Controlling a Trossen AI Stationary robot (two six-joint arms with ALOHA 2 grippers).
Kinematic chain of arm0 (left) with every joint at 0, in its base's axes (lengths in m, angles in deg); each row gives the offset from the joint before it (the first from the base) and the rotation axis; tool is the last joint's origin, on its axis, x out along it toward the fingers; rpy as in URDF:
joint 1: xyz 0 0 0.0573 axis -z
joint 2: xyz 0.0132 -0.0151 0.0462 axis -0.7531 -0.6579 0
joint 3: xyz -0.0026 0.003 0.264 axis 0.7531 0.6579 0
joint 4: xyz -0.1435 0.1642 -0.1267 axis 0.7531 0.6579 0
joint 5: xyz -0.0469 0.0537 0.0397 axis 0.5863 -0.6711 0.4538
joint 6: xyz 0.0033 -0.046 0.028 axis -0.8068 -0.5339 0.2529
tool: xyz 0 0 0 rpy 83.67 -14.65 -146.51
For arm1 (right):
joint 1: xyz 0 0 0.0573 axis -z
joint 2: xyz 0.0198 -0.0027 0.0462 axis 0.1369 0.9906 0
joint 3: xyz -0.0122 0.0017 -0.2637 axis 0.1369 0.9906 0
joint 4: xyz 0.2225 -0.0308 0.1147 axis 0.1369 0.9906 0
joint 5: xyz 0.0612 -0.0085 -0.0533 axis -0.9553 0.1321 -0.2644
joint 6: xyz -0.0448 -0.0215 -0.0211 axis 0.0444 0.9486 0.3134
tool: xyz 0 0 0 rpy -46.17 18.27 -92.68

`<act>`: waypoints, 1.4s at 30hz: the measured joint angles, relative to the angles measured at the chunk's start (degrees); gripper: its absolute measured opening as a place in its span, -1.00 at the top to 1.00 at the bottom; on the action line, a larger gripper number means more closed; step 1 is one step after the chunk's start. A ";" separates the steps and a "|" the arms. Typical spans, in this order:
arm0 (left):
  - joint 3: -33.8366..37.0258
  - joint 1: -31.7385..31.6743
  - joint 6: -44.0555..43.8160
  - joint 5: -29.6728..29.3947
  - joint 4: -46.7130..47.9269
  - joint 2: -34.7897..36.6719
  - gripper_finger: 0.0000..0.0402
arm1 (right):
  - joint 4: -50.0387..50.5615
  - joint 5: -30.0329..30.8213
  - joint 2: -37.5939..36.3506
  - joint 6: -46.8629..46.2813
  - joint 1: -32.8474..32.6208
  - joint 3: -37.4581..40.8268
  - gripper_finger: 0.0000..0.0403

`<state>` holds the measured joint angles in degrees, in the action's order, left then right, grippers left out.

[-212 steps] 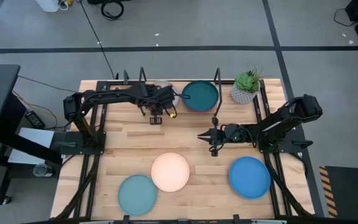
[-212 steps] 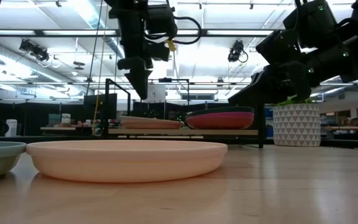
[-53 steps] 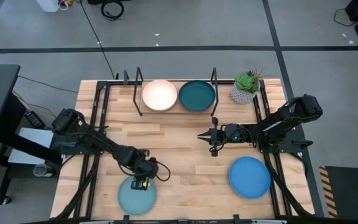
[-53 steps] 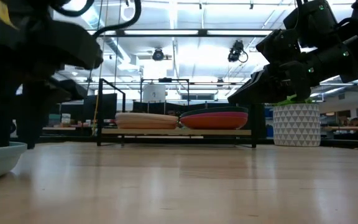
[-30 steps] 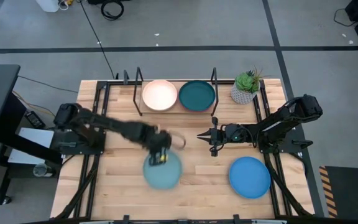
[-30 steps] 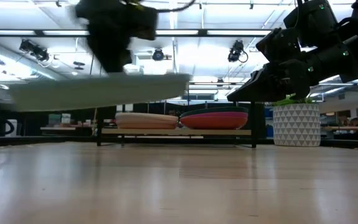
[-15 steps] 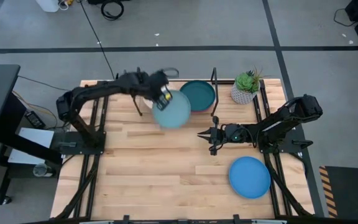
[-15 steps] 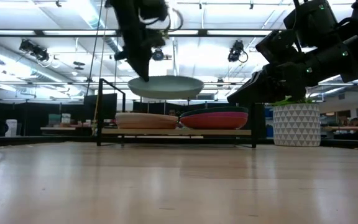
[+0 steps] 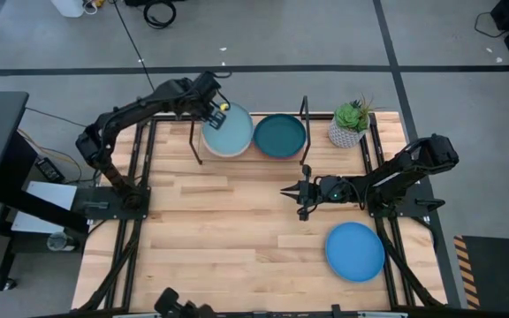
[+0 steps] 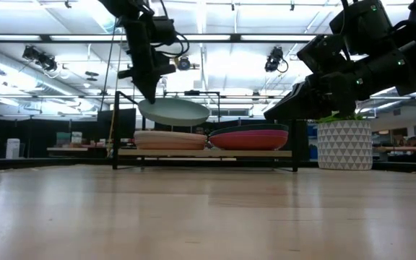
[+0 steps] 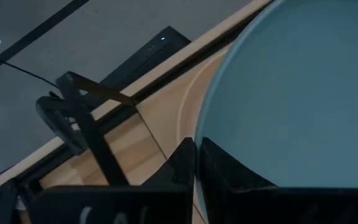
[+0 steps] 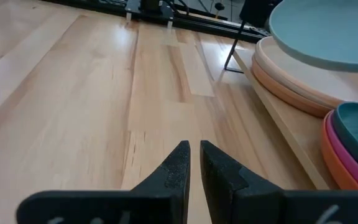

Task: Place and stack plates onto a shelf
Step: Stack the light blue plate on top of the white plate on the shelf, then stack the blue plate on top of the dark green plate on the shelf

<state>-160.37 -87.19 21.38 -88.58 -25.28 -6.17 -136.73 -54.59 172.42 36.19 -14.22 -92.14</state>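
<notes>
My left gripper point(image 9: 214, 107) is shut on a light blue plate point(image 9: 229, 133) and holds it just above the cream plate point(image 10: 170, 139) that tops the left stack on the black wire shelf point(image 9: 306, 113). On the shelf's right side, a dark teal plate point(image 9: 281, 135) lies on magenta point(image 12: 339, 155) and orange ones. A bright blue plate point(image 9: 354, 251) lies flat on the table at the near right. My right gripper point(image 9: 300, 193) hovers mid-table, shut, with nothing between its fingers. My left gripper pinches the light blue plate's rim point(image 11: 199, 134) at its far left edge, one finger point(image 11: 182, 165) outside the rim and one point(image 11: 229, 177) on the plate's inner face. The fingers slant down from above. The plate hangs clear of the cream plate, its held side slightly higher.
A potted green plant point(image 9: 350, 124) in a white pot stands at the far right corner beside the shelf. The shelf's upright posts point(image 11: 92, 127) rise close to the held plate. Bare wood stretches across the table's middle and near left point(image 9: 201, 238).
My left gripper has carried the light blue plate from the table's near left toward the far edge, then lowered it over the left stack on the shelf. The plate lay flat on the table before that.
</notes>
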 joint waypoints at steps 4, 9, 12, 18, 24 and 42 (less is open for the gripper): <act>0.00 -0.45 0.14 0.02 -0.04 0.00 0.90 | 0.02 -0.02 0.00 0.00 0.00 0.00 0.79; 0.01 -0.30 0.14 0.08 -0.02 0.00 0.90 | 0.02 -0.04 0.00 0.00 -0.02 0.00 0.79; 0.02 -0.30 0.15 0.09 -0.04 0.00 0.90 | 0.02 -0.04 0.00 0.00 -0.02 0.00 0.79; 0.03 -0.34 1.42 0.09 0.00 0.00 0.89 | 0.02 -0.07 0.00 0.00 -0.02 0.00 0.79; 0.09 -0.34 4.01 0.03 -0.34 -0.51 0.68 | 0.02 -0.27 0.00 -0.02 -0.02 0.00 0.79; 9.63 17.10 33.11 18.32 -20.25 0.11 0.44 | -0.40 0.09 0.02 -2.35 -1.91 0.00 0.79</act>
<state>-150.74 -70.09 54.49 -70.26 -45.53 -6.06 -137.13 -54.50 172.44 33.84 -16.12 -92.14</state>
